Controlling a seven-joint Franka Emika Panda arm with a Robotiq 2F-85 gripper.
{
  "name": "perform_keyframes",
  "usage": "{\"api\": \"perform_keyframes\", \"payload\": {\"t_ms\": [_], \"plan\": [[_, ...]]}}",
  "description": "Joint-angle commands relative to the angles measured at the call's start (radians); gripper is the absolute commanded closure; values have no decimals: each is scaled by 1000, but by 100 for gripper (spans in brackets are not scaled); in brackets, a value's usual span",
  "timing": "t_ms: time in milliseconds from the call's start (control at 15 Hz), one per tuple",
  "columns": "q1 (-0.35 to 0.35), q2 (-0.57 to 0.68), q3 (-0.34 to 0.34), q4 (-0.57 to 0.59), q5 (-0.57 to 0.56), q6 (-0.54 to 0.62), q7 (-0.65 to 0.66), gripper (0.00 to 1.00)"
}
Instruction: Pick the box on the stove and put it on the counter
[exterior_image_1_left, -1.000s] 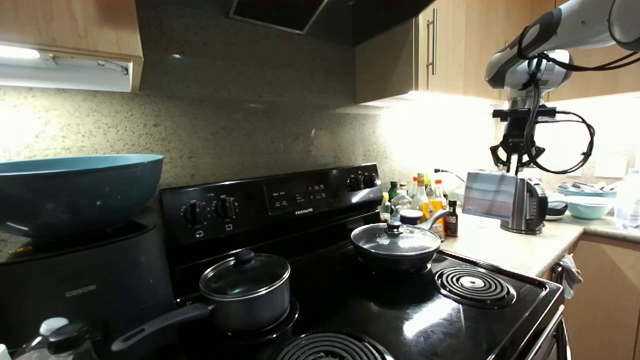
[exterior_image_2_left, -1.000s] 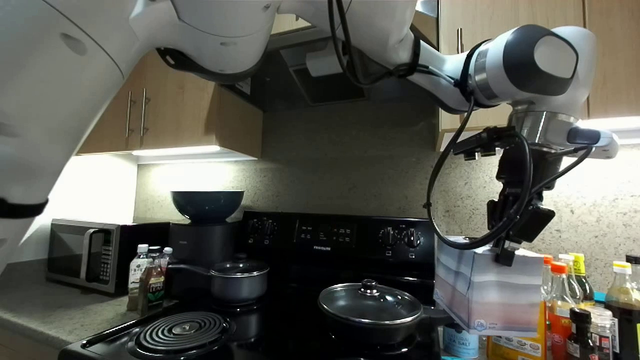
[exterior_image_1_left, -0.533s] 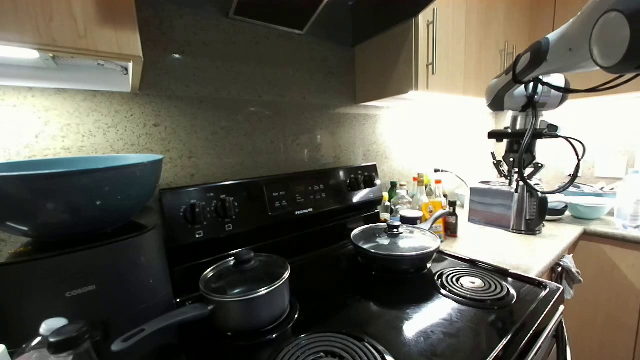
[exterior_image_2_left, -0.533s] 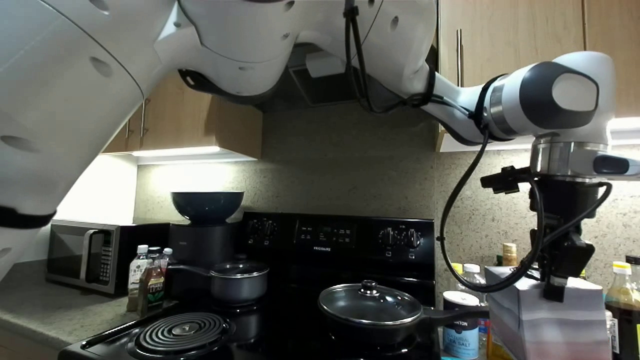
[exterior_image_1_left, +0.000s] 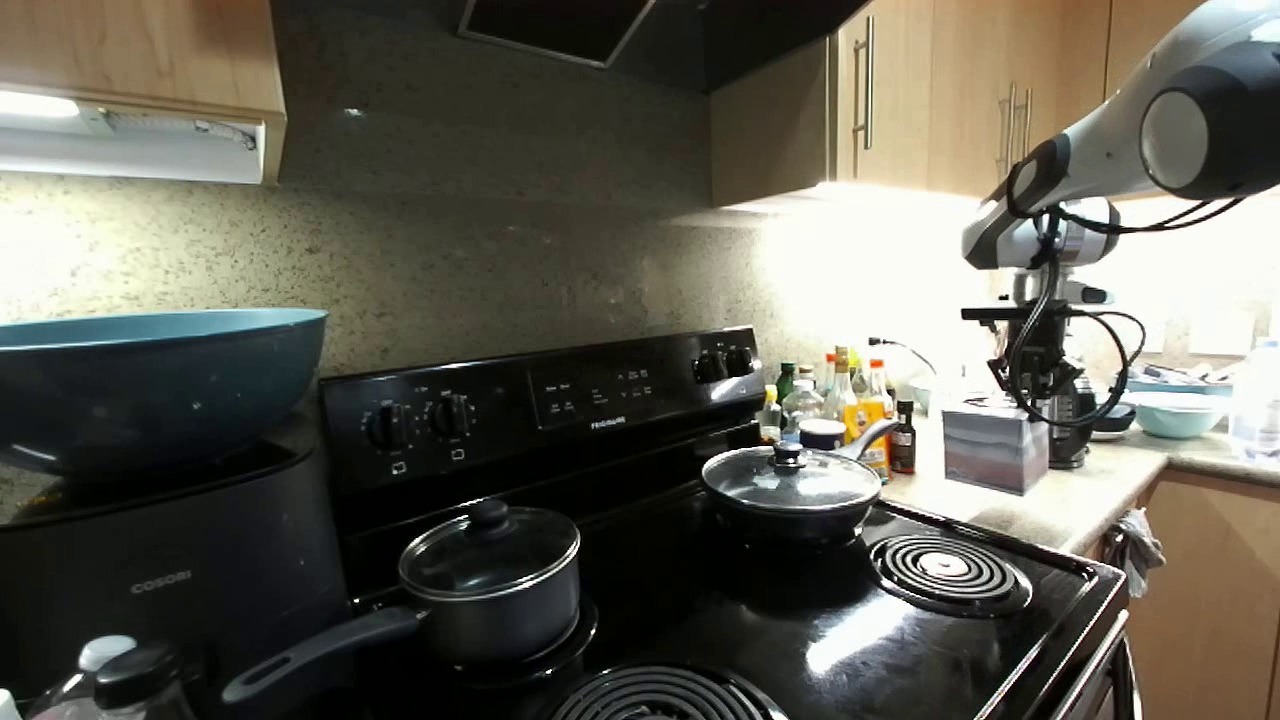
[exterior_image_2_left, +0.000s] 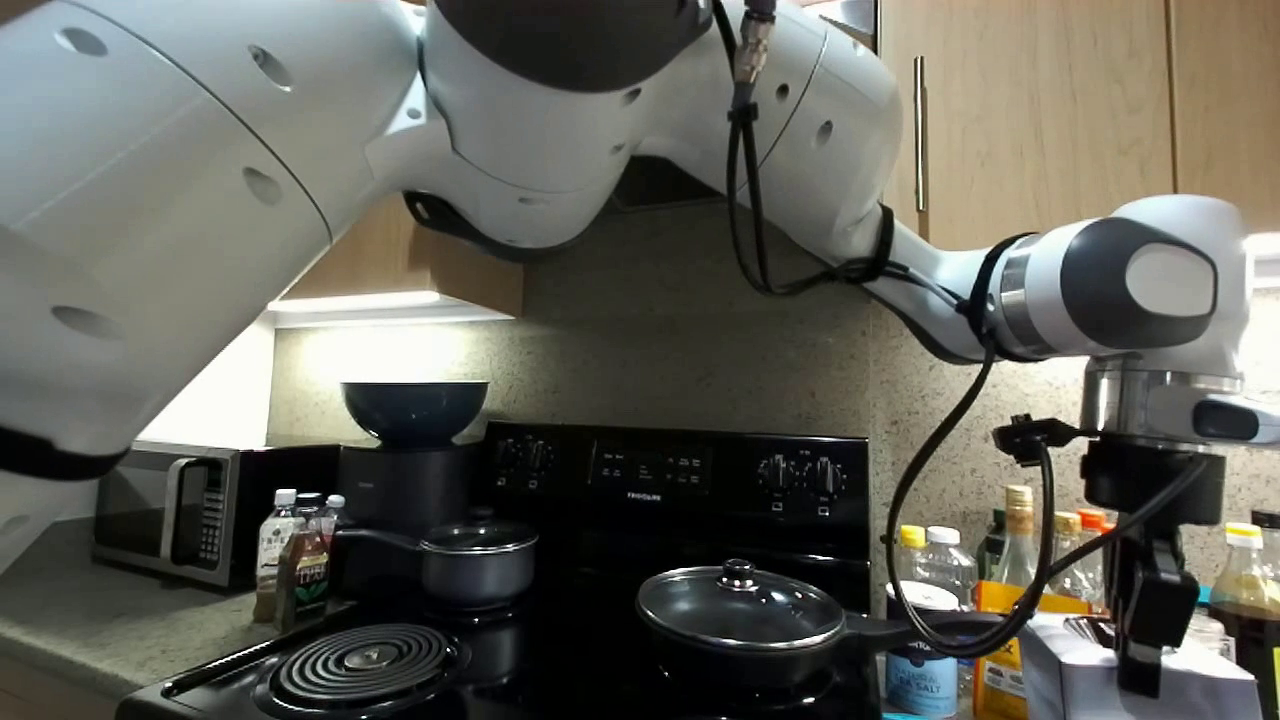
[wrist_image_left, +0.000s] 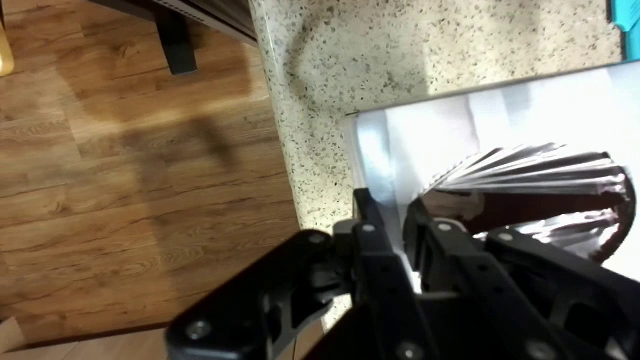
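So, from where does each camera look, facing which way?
Wrist view: above the gripper, which shows; looks down at the box and counter.
An exterior view: from the saucepan side, looking across the stove; arm and gripper show.
An exterior view: before the stove, facing its back panel; arm spans the top, gripper at right.
Both exterior views share the pan.

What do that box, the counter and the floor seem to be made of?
The box: probably printed cardboard, smooth, with crisp edges. The counter: perhaps stone or laminate, lightly glossy, dark-speckled. The floor: wood or lookalike, satin, showing grain and plank seams.
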Motion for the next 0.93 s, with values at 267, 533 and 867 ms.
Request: {"api": "perform_keyframes", "payload": {"t_ms": [267, 533, 867], "plan": [[-71, 139, 48, 169, 9, -162, 53, 96], [-95, 196, 62, 253, 4, -214, 56, 96], [-121, 246, 79, 342, -3, -237, 60, 51]]}}
